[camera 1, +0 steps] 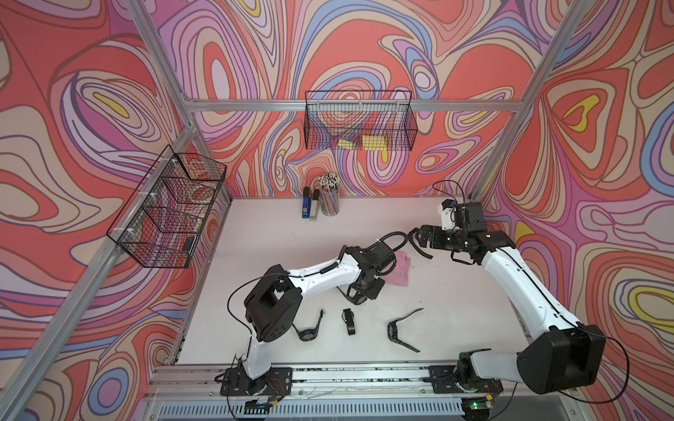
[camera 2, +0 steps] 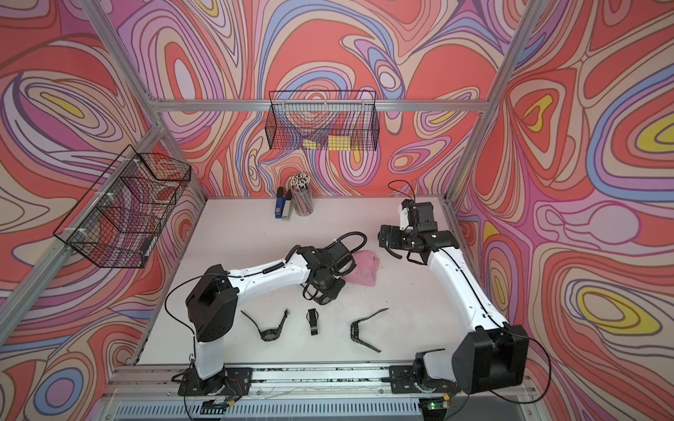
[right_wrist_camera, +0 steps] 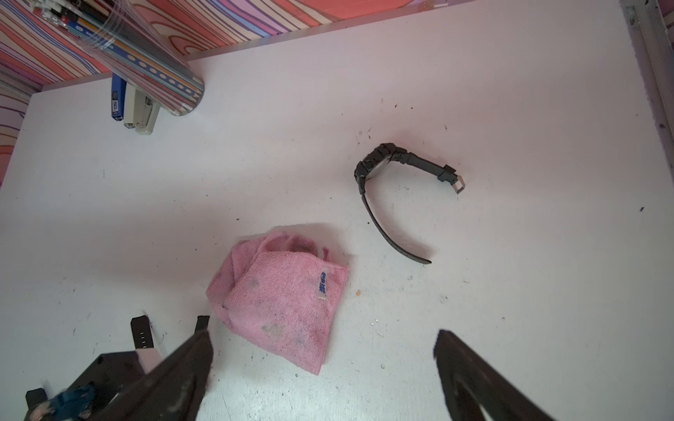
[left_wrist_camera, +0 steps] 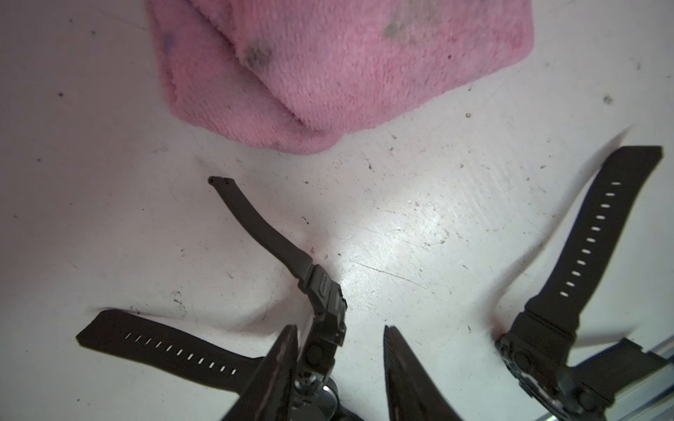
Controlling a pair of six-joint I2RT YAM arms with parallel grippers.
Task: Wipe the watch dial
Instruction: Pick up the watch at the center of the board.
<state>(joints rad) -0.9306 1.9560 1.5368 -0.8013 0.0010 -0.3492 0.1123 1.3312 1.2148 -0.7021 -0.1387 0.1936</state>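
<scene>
**Item 1. Middle watch** point(left_wrist_camera: 325, 320): black, just behind a row of three along the front edge of the table point(camera 1: 273, 248), about midway along that edge. The case stands on its side with the side buttons toward the left wrist camera, and the dial face is not visible. One plain strap runs from the case toward the pink cloth.

**Item 2. Left gripper** point(left_wrist_camera: 339, 328): closing, with the jaws partly apart and straddling the case of item 1. One finger point(left_wrist_camera: 284, 350) is just beside the case, though contact cannot be told. A clear gap remains on the other side, and nothing is gripped.

**Item 3. Pink cloth** point(camera 1: 400, 270): folded terry with grey stains, lying flat near the middle of the table, toward the right edge. Nothing holds it.

**Item 4. Left-hand watch** point(camera 2: 270, 333): black, straps splayed, front edge toward the left corner.

**Item 5. Right-hand watch** point(camera 1: 395, 330): black, near the front edge. Its holed strap angles toward the right edge.

**Item 6. Another watch** point(right_wrist_camera: 379, 164): black, resting on its side with the straps curved open, in the back half near the right edge and well apart from the row.

**Item 7. Right gripper** point(right_wrist_camera: 322, 328): jaws spread wide and empty, hanging above the table near item 6.

**Item 8. Pencil cup** point(camera 1: 330, 198): full and upright at the middle of the back edge, with a blue stapler point(camera 1: 305, 207) and a grey stapler point(camera 1: 314, 210) just beside it.
</scene>
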